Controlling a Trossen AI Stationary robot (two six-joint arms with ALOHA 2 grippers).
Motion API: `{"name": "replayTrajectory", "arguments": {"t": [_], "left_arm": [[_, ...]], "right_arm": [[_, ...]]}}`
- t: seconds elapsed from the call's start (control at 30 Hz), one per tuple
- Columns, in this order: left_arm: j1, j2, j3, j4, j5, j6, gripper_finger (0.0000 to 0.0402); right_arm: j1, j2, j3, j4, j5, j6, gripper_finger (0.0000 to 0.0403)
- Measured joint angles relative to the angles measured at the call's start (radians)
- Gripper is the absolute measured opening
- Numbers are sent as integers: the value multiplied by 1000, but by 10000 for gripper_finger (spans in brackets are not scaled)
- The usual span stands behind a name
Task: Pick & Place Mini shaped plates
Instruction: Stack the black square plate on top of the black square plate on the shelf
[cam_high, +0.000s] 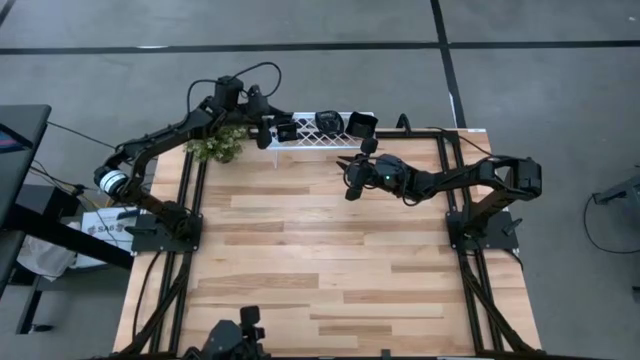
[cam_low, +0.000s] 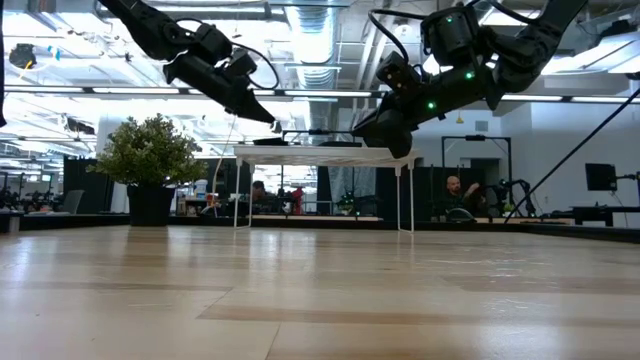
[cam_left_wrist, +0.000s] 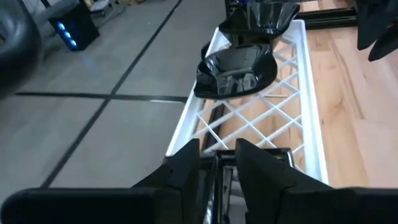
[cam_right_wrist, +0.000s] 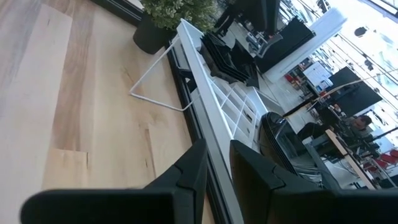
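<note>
I see my left gripper (cam_left_wrist: 217, 163) over the white rack (cam_left_wrist: 308, 93), its fingers a little apart around a thin dark thing I cannot name. 3 black plates (cam_left_wrist: 239, 68) sit on the rack, and my right gripper (cam_right_wrist: 214, 168) is beside it, fingers slightly apart, holding nothing.

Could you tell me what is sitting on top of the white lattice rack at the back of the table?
Glossy black mini plates rest on the white lattice rack; three show from above. The left gripper covers the rack's near end, so anything under it is hidden.

Bright overhead ceiling lights, backlit arms, blurred foreground
</note>
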Motion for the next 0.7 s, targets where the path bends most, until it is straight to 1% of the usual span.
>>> {"name": "replayTrajectory", "arguments": {"t": [0.2, 0.37, 0.5, 0.6, 0.7], "left_arm": [[6, 0, -13, -20, 0, -11, 155], [6, 0, -51, 6, 0, 42, 195], [6, 0, -61, 30, -7, 57, 210], [6, 0, -62, 30, -38, 75, 213], [6, 0, -62, 32, -48, 93, 214]], "right_arm": [[0, 0, 0, -2, 0, 1, 65], [1, 0, 0, -3, 0, 2, 65], [0, 0, 0, -3, 0, 2, 65], [0, 0, 0, -3, 0, 2, 65], [0, 0, 0, -3, 0, 2, 65]]}}
